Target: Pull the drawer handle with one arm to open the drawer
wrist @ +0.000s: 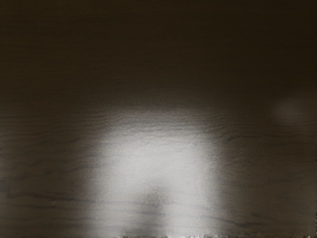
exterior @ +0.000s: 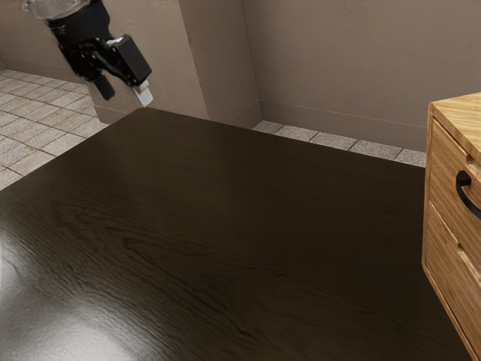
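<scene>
A light wooden drawer cabinet (exterior: 451, 248) stands on the dark table at the exterior view's right edge, cut off by the frame. Its upper drawer front carries a black curved handle (exterior: 466, 194); a second drawer front sits below it. Both fronts look flush with the cabinet. My black gripper (exterior: 122, 92) hangs high at the upper left, far from the handle, above the table's far corner. Its fingers stand apart, one with a white tip (exterior: 142, 95), and nothing is between them. The gripper is open.
The dark wood-grain table (exterior: 225, 226) spreads between the gripper and the cabinet. The wrist view looks down on the tabletop (wrist: 158, 74) with a bright glare patch on it. Beige walls and a tiled floor (exterior: 45, 120) lie behind.
</scene>
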Available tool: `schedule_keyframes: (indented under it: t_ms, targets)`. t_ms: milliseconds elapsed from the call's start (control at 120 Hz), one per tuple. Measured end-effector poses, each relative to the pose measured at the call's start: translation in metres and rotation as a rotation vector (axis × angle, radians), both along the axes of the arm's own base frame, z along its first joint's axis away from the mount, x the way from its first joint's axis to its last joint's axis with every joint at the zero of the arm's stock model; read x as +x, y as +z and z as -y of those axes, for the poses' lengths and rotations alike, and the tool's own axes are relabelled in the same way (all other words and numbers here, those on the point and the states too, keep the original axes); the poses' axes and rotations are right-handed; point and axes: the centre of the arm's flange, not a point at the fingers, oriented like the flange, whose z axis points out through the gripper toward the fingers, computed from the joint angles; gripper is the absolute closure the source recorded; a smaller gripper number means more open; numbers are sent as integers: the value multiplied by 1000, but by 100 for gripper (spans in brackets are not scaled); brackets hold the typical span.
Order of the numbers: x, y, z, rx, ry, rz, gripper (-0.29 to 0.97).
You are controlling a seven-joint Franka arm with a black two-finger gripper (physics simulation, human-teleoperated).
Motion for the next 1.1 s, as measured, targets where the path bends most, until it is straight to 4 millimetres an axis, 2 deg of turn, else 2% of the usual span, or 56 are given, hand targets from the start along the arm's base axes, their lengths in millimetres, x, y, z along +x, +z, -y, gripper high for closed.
schedule_keyframes:
  t_ms: [167,267,417,475,558,633,700,825,925,1000,1100]
  targets:
    - [8,-10,1,-9,-2,-28,0]
    - [25,-35,-3,9,8,-86,0]
    - [26,-40,7,15,-14,-122,0]
    - [32,-44,27,-2,-92,-118,0]
    - [43,-68,57,-35,-226,-136,0]
    - [61,-87,112,-51,-418,-107,0]
    - [65,-86,148,-41,-581,-51,0]
    - [64,-80,196,38,-829,28,0]
    - [66,-80,225,143,-980,75,0]
    - [66,-83,261,188,-1154,123,0]
    - [58,-82,297,238,-1371,186,0]
